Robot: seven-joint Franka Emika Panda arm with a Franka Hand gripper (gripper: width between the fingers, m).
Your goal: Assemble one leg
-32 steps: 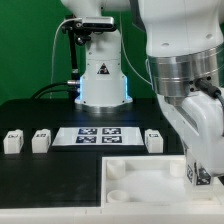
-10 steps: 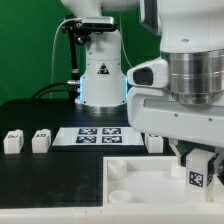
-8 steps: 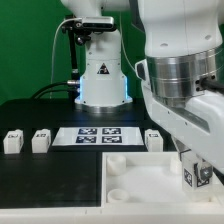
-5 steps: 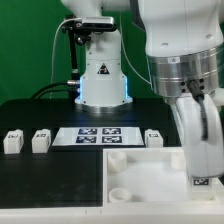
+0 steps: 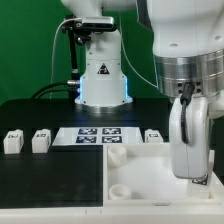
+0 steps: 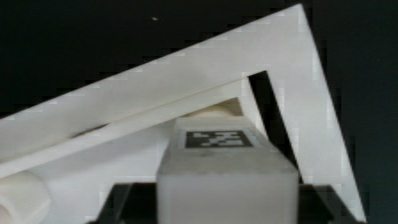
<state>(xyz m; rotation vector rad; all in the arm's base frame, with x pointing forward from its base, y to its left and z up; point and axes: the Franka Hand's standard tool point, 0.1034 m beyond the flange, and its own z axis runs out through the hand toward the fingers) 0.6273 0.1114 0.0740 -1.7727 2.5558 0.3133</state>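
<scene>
My claw (image 6: 228,200) is clamped on one leg (image 6: 222,160), a small white post with a black-and-white square tag on its upper face. In the wrist view the leg fills the space between my two dark fingers (image 6: 128,203), and both of them press against its sides. Behind the leg I see a corner of the large white tray (image 6: 214,85), with its raised rim making a sharp angle against the black table (image 6: 89,40). A round socket of the tray is partly visible beside the leg, but I cannot tell if the leg touches it.

In the exterior view my arm hangs over the exterior view's right part of the tray (image 5: 140,175), and the claw (image 5: 198,182) is low at that edge. Two round sockets show at the tray's left end.

Three more legs stand on the black table: two (image 5: 12,141) (image 5: 41,140) near each other on the exterior view's left, and one (image 5: 154,137) just behind the tray. The marker board (image 5: 99,135) lies flat between them.
</scene>
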